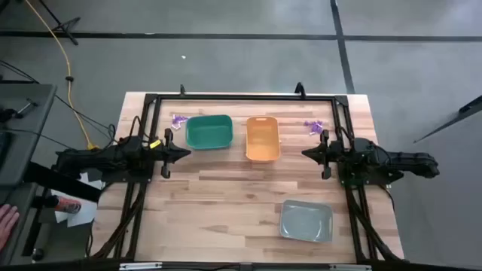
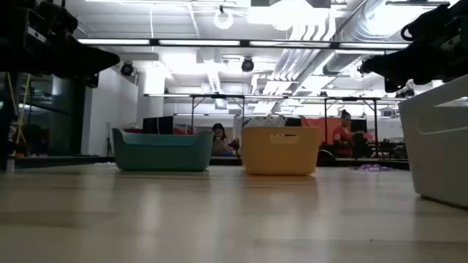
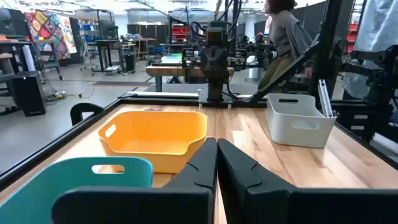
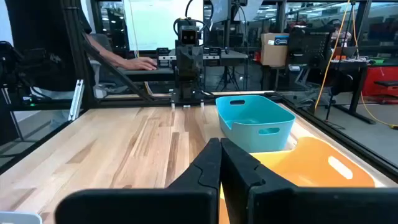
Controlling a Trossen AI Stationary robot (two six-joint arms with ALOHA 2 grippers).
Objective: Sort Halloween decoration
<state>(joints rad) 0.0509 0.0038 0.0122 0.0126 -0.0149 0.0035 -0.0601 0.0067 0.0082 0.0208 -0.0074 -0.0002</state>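
Note:
Small purple trinkets lie in two clusters on the table's far side: one (image 1: 178,120) left of the green bin (image 1: 208,132), one (image 1: 314,126) right of the orange bin (image 1: 262,138), seen also as a purple heap (image 2: 374,167) in the low view. Some whitish trinkets show. My left gripper (image 1: 188,154) hovers shut near the green bin's near-left corner. My right gripper (image 1: 304,153) hovers shut just right of the orange bin. Both hold nothing.
A grey bin (image 1: 306,220) stands near the table's near right corner. A black frame (image 1: 241,96) runs along the table's far edge and sides. Bare wood lies between the arms and toward the near edge. A person's hand (image 1: 6,223) shows off the table's left.

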